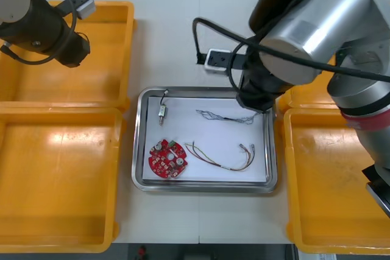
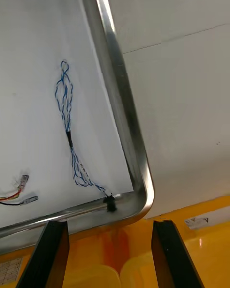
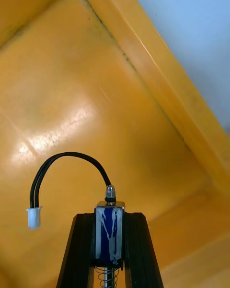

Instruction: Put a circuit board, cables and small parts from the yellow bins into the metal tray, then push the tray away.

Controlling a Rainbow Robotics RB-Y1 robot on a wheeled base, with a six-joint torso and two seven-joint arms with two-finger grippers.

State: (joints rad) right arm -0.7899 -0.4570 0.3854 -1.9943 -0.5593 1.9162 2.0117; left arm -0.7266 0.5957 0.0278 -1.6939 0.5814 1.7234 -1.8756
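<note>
My left gripper (image 3: pixel 109 216) is shut on a small metal part (image 3: pixel 109 235) with a blue body; a black cable (image 3: pixel 72 159) with a white plug (image 3: pixel 33 217) loops out of it. It hangs over the floor of the far left yellow bin (image 1: pixel 103 65). My right gripper (image 2: pixel 109 225) is open above the far right corner of the metal tray (image 2: pixel 125 120), with nothing between its fingers. On the white inside of the tray (image 1: pixel 140 150) lie a red circuit board (image 1: pixel 167 158), a red and yellow cable (image 1: pixel 222 158), a blue and white cable (image 2: pixel 67 120) and a small metal part (image 1: pixel 163 111).
The near left bin (image 1: pixel 61 175) and near right bin (image 1: pixel 332 181) flank the tray. The white box (image 1: pixel 217 59) with a black cord is the wrist camera on my right arm. The other white box (image 1: pixel 83 4) is the wrist camera on my left arm.
</note>
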